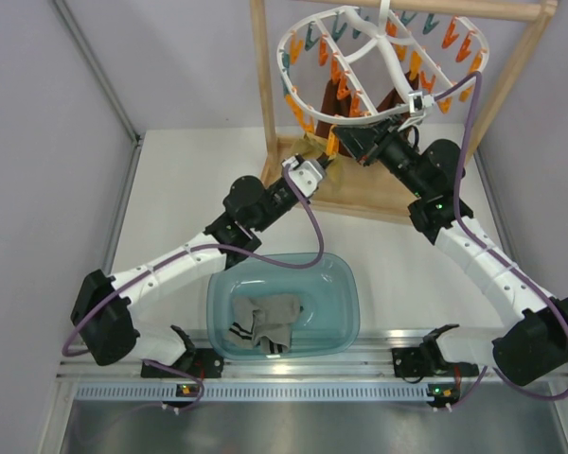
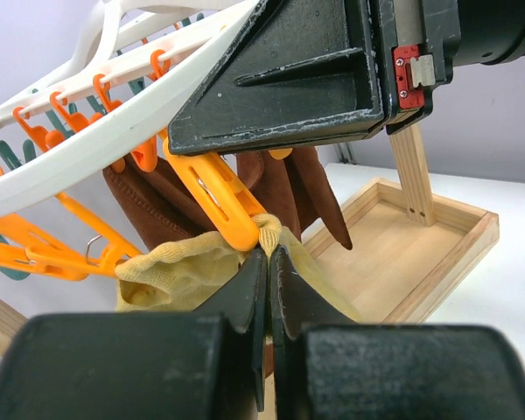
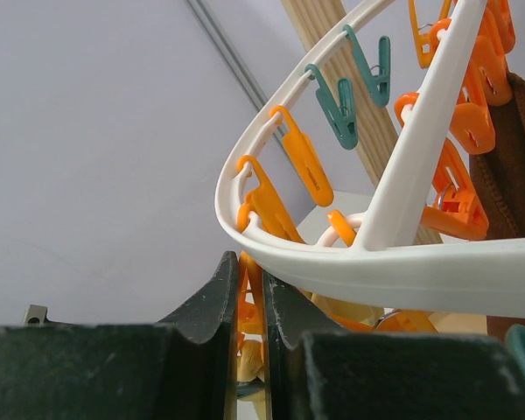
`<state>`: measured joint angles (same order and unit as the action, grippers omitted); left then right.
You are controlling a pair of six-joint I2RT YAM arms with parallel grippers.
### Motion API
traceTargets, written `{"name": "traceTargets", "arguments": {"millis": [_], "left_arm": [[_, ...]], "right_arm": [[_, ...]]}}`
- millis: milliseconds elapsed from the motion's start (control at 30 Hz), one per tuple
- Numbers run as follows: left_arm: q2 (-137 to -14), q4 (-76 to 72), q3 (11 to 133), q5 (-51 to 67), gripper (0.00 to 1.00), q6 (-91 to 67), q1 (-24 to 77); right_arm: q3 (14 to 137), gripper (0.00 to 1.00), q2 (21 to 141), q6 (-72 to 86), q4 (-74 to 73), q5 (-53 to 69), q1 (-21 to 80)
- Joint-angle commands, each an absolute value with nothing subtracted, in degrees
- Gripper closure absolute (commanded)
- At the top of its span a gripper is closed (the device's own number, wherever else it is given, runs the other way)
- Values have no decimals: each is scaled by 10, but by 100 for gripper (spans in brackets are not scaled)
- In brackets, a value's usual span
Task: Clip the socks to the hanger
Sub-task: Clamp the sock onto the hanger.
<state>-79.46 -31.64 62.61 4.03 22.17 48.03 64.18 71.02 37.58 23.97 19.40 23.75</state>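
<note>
White table [image 1: 170,189] carries a wooden rack [image 1: 262,76] at the far side, w/ a shallow tray base. Teal basin [image 1: 336,284] sits near the arm bases, between the 2 arms. Grey socks [image 1: 270,317] lie bunched inside it, striped cuffs showing toward the near-left.

The hanger [image 3: 420,276] hangs tilted from the rack's top bar, low edge toward the arms, w/ orange and teal clips dangling round the ring. Dark brown socks [image 2: 149,201] hang under it, behind the work spot.

Both arms reach up to the hanger's low edge. One mustard-yellow sock [image 2: 184,267] droops there, just in front of the brown ones. Its top edge sits in the mouth of an orange clip [image 2: 214,197].

Left gripper [image 2: 269,262]: fingers pressed together, pinching the yellow sock's edge right below that clip. Right gripper [image 3: 249,271]: fingers nearly together, squeezing an orange clip just under the ring. From the left wrist cam its black body sits on the clip's upper end.
</note>
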Motion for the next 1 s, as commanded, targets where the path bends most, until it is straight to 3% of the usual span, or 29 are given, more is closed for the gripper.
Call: {"name": "traceTargets", "arguments": {"millis": [0,633,967], "left_arm": [[-763,-349,632,32,100,231,479],[-794,-373,657,34,100,252,478],[-797,-375,664,38,100,254,478]], "right_arm": [[655,100,712,369,246,207,229],[660,100,715,383,247,229,230],[668,76,720,383,239,231,230]]}}
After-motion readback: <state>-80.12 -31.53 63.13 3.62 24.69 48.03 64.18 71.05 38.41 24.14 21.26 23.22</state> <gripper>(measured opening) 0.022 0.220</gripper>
